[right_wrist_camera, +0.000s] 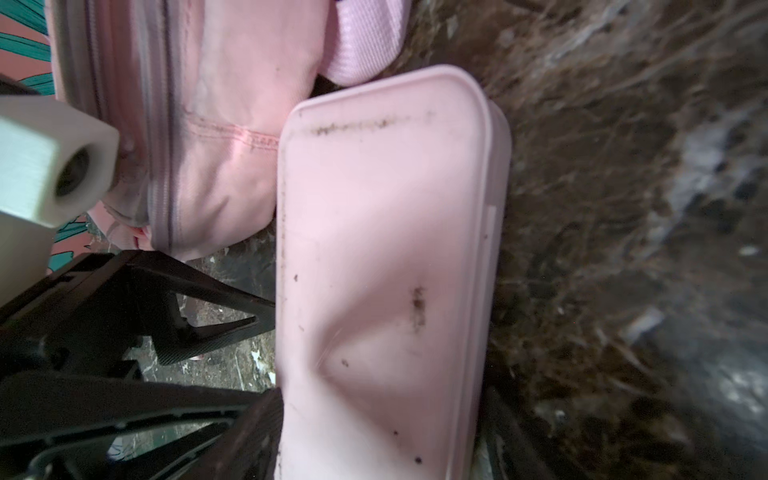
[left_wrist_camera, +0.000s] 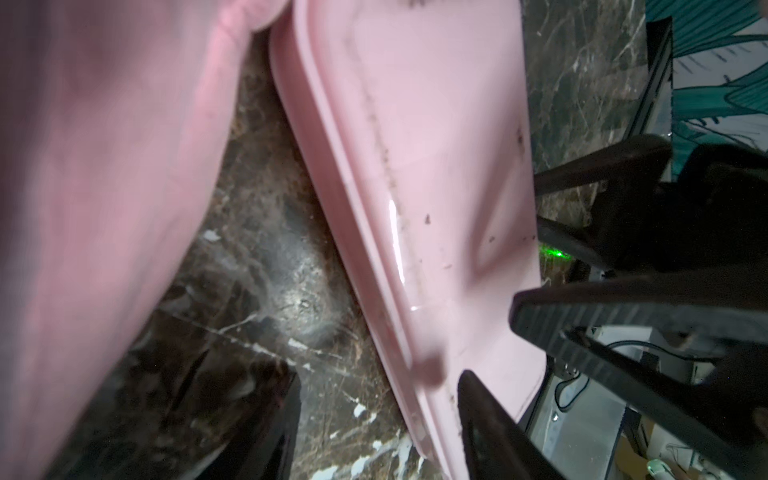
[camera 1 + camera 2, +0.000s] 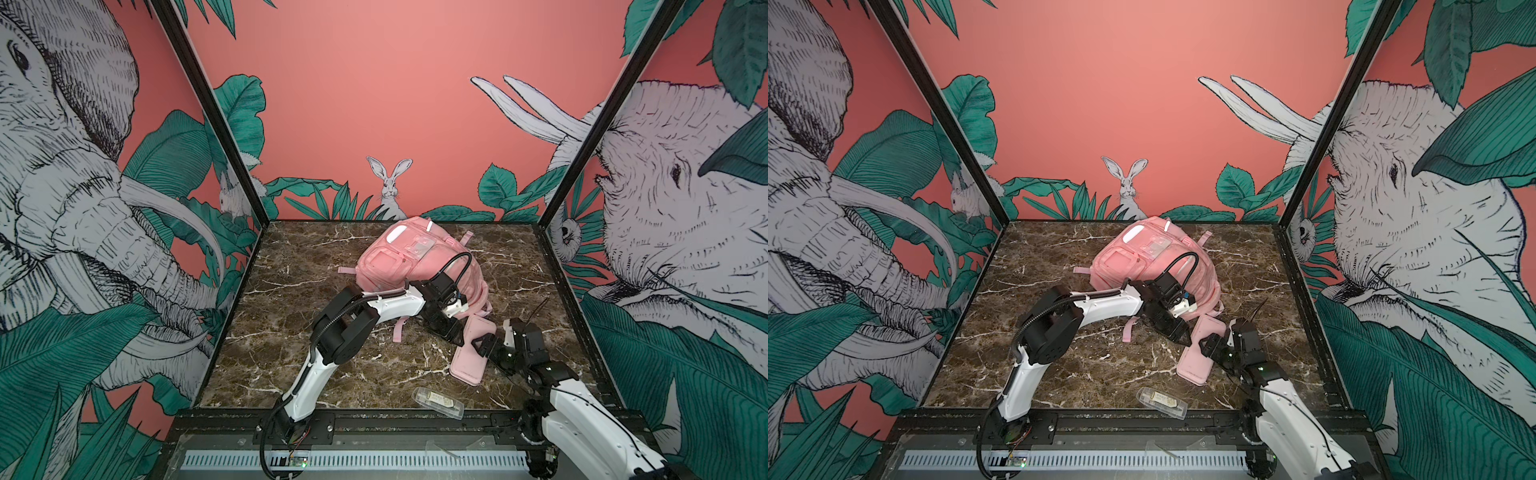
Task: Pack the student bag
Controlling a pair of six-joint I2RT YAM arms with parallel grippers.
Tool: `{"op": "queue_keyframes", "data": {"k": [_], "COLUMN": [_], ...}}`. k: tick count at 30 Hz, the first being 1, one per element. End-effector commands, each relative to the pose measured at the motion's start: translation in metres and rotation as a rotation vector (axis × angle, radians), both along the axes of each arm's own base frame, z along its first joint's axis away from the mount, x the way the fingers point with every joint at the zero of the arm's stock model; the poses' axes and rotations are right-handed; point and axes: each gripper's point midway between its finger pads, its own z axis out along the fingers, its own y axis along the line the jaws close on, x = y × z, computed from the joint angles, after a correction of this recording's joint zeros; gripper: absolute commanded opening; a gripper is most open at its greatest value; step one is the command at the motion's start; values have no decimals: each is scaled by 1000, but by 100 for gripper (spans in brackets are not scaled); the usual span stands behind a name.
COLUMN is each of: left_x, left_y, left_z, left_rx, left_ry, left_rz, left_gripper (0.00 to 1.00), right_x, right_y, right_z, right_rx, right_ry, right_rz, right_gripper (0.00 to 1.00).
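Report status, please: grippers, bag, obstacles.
Right gripper straddles the pencil case; left gripper open, astride its edge. Student bag lies behind, case not yet inside. Clear box apart, near front edge.

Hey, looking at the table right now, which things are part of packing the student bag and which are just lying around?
Part of the job:
student bag
pink pencil case, with the left claw and right claw at it

Just lying about:
clear plastic box by the front edge, untouched, perhaps to be packed later
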Motion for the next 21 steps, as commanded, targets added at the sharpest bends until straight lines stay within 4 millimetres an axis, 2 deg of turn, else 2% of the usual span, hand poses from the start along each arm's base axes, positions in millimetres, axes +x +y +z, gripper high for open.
{"op": "queue_keyframes", "data": {"k": [1,5,11,14,21], "left_x": [1,1,8,12,17], "left_y": [4,3,13,18,26], "left_z": [-4,-7,-14,-17,-21], "left_rx": [43,44,69,76,72], "left_ry": [-10,8,23,31,62], "left_rz": [-2,4,36,51,74], "left_gripper": [55,48,41,32,26], "right_x": [-11,-10,-5,-2,2], "right_y": [4,10,24,30,37], "right_z": [-14,-11,0,10,32], "right_rx": [29,71,166,203,276], "right_ry": [38,14,-63,-112,-210], "right_rz": [36,58,106,130,145], "right_gripper": [75,75,75,75,76]}}
